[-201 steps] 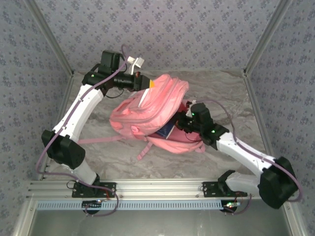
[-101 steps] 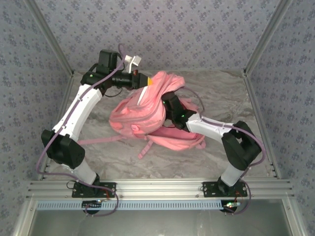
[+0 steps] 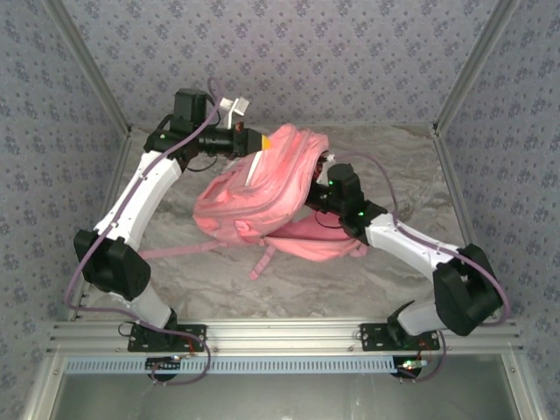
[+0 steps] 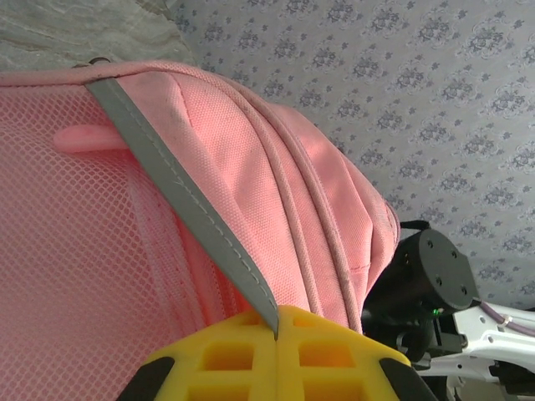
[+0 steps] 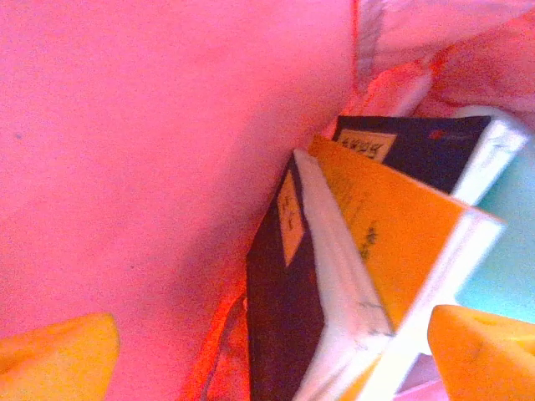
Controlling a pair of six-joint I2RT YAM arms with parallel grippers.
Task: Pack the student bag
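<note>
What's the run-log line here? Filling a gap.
left jaws: shut on student bag | right jaws: open inside bag | books: in bag

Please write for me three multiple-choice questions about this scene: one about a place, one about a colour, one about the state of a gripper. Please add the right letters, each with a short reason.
1. Where is the right gripper?
A. on the bare table
B. inside the student bag
C. against the back wall

2. What colour is the book leaning on the nearest dark book?
A. green
B. white
C. orange

3. What is the state of the left gripper?
A. shut on the bag
B. wide open above the table
C. shut on a book

Answers:
1 B: the right wrist view has pink lining around its fingertips, with books ahead.
2 C: the orange book lies right beside the dark one.
3 A: in the left wrist view its yellow fingertips meet on the bag's grey strip.
</note>
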